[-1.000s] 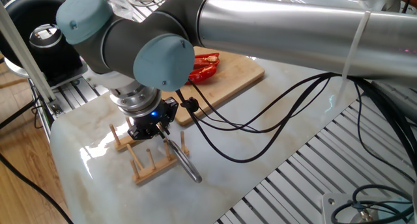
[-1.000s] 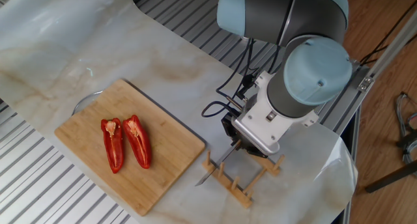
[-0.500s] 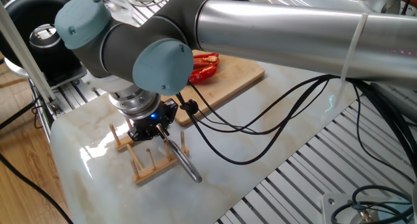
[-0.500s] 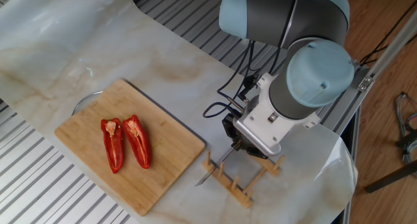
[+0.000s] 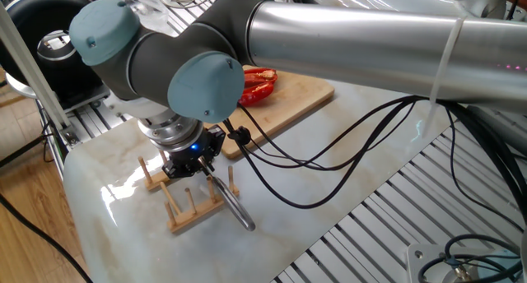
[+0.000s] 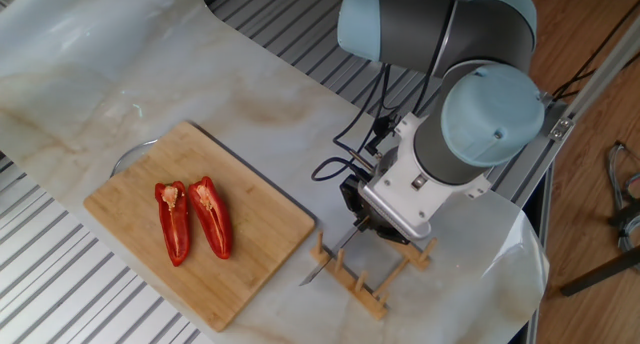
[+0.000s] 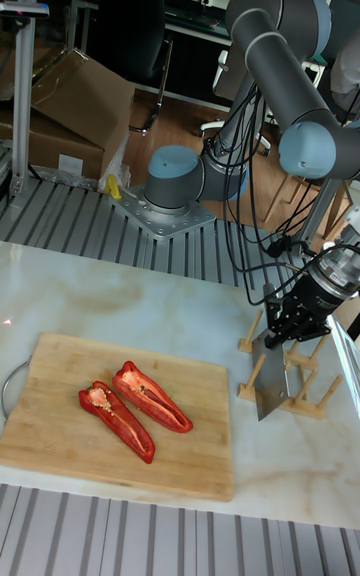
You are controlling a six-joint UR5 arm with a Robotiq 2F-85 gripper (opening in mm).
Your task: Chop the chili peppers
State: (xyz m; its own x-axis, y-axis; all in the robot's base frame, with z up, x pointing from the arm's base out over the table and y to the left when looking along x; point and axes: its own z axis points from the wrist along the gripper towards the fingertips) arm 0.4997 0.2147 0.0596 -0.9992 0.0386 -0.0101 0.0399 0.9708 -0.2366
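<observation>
Two chili peppers halves [image 6: 172,222] [image 6: 212,216] lie cut side up on a wooden cutting board [image 6: 262,246]; they also show in the tall fixed view as chili peppers [image 7: 118,421] [image 7: 152,396], and partly behind the arm as a chili pepper [image 5: 257,84]. A knife [image 6: 325,262] [image 7: 270,388] [image 5: 235,207] rests in a small wooden rack [image 6: 375,289] [image 5: 189,213], blade pointing alongside the board. My gripper [image 6: 362,224] [image 7: 285,334] [image 5: 188,168] sits down over the knife's handle end. Its fingers straddle the handle, but the grip itself is hidden.
Black cables [image 5: 329,168] loop across the marble sheet beside the rack. A black pan [image 5: 49,36] stands off the table's far corner. Slatted metal [image 6: 60,284] borders the marble, and the rack stands close to the table edge.
The arm has shifted very slightly over the rack and then held still. The knife and the peppers have not moved.
</observation>
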